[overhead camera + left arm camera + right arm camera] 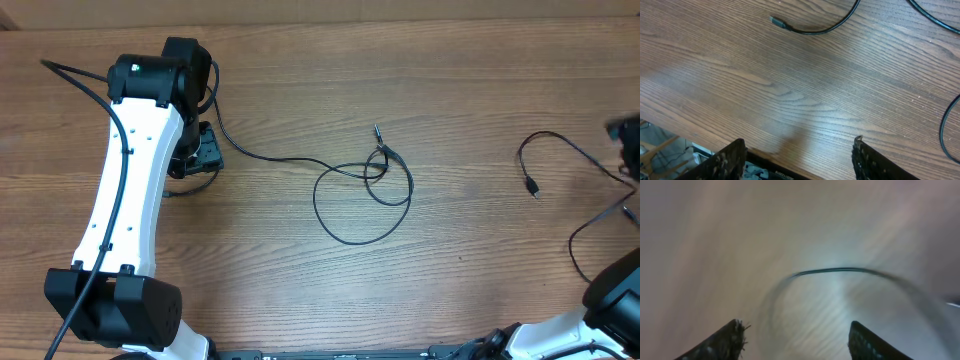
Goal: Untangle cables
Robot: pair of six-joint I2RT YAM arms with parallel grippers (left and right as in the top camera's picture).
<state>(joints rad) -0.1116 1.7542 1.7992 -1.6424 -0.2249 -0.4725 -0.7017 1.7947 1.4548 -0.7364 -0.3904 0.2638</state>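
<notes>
One thin black cable (365, 195) lies in loose crossed loops at the table's middle, with plug ends near the top of the loops (379, 133). Its tail runs left toward my left gripper (203, 155). In the left wrist view that gripper (800, 150) is open and empty above bare wood, and a cable end with a plug (778, 22) lies ahead of it. A second cable (548, 140) with a small plug (533, 187) lies at the right. My right gripper (795, 332) is open and empty. Its view is blurred, with a cable arc (840, 270) ahead.
The wooden table (300, 270) fills the view. The white left arm (125, 200) stretches along the left side. The right arm's base (451, 352) sits at the bottom right. The table's edge shows between the left fingers (790, 167).
</notes>
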